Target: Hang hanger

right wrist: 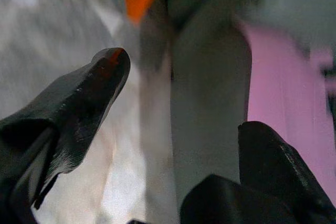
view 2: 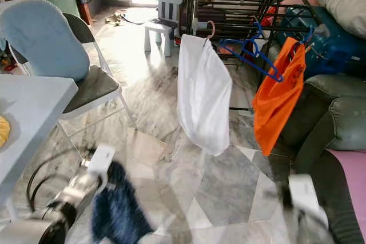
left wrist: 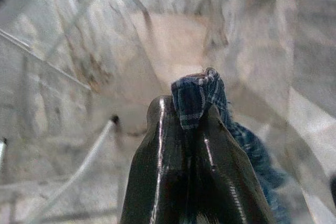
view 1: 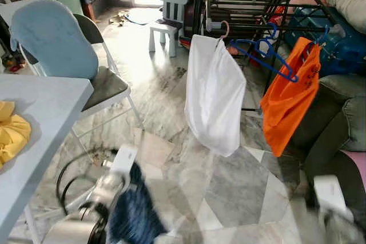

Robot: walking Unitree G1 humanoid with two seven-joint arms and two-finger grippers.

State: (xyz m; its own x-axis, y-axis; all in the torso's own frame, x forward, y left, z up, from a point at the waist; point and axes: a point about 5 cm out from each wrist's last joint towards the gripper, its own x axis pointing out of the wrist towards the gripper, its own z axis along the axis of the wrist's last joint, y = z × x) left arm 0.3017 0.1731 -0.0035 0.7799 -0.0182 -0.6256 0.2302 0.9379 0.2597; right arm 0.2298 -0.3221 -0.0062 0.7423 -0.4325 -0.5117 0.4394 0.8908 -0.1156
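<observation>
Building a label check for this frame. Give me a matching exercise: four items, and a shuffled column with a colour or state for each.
Items:
1. shirt on the rack's right end
2. empty hanger
3. cloth in the left claw
4. right claw

Colour or state:
A. open, holding nothing
B. dark blue plaid
C. orange
D. bright blue

Pairs: 1-C, 2-D, 3-B, 4-A

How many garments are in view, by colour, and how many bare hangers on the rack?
White garment on rack: 1
Orange garment on rack: 1
Dark blue checked garment, pinched in left gripper: 1
Yellow cloth on the table: 1
Bare blue hangers: 2, overlapping, so less certain
Total: 4 cloth items, 2 hangers
</observation>
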